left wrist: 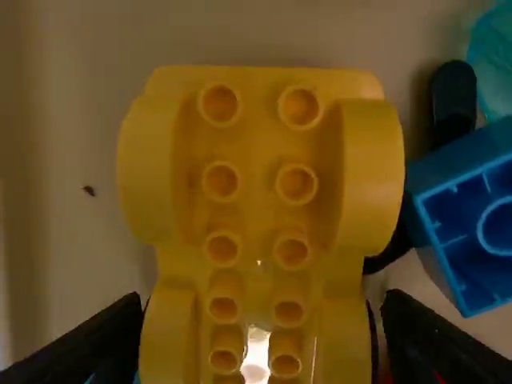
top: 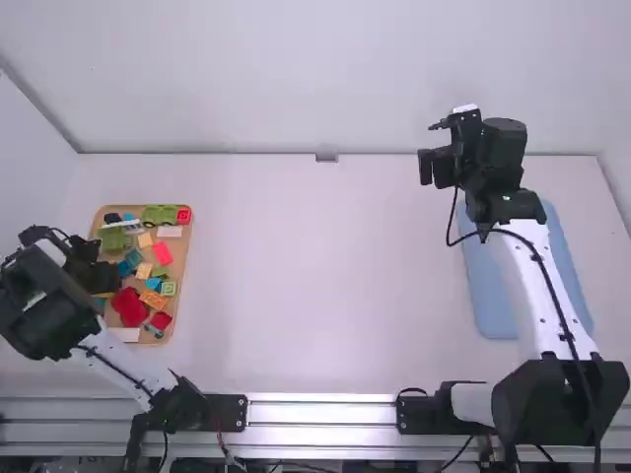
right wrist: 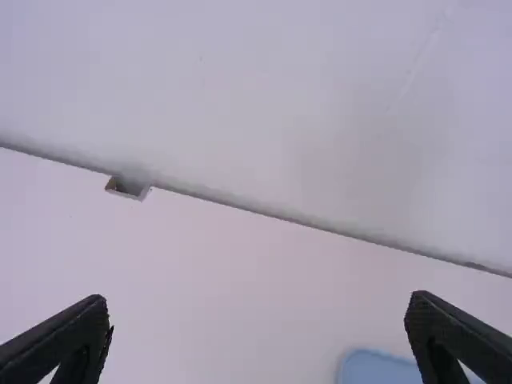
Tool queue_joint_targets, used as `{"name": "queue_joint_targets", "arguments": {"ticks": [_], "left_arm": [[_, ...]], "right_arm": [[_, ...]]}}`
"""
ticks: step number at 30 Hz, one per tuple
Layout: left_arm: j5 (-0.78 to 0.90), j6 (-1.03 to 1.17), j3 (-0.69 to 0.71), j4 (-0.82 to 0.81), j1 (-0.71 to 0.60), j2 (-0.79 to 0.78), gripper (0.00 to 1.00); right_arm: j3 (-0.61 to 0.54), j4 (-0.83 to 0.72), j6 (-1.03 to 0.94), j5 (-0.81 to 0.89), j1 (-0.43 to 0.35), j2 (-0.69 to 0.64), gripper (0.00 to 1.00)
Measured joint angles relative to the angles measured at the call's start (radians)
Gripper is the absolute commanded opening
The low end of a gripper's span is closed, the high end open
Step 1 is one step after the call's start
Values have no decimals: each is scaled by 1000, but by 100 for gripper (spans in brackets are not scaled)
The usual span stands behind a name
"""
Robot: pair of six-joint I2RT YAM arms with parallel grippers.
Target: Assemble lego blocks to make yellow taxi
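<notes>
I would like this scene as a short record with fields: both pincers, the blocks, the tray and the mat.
left pincer: over the tray, at a yellow block
beside yellow block: blue block
also in tray: red and green pieces
right pincer: open, holding nothing, near the table's far edge
tray place: left side of table
mat: blue, right side of table
</notes>
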Motion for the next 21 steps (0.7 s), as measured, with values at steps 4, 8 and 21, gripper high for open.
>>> {"name": "queue_joint_targets", "arguments": {"ticks": [4, 8, 21], "left_arm": [[16, 0, 0, -1, 0, 0, 65], [21, 0, 0, -4, 0, 0, 63], [21, -60, 66, -148, 0, 0, 42]], "right_arm": [[0, -1, -3, 0, 0, 0, 98], [0, -5, -1, 0, 0, 0, 98], [0, -14, -1, 0, 0, 0, 98]]}}
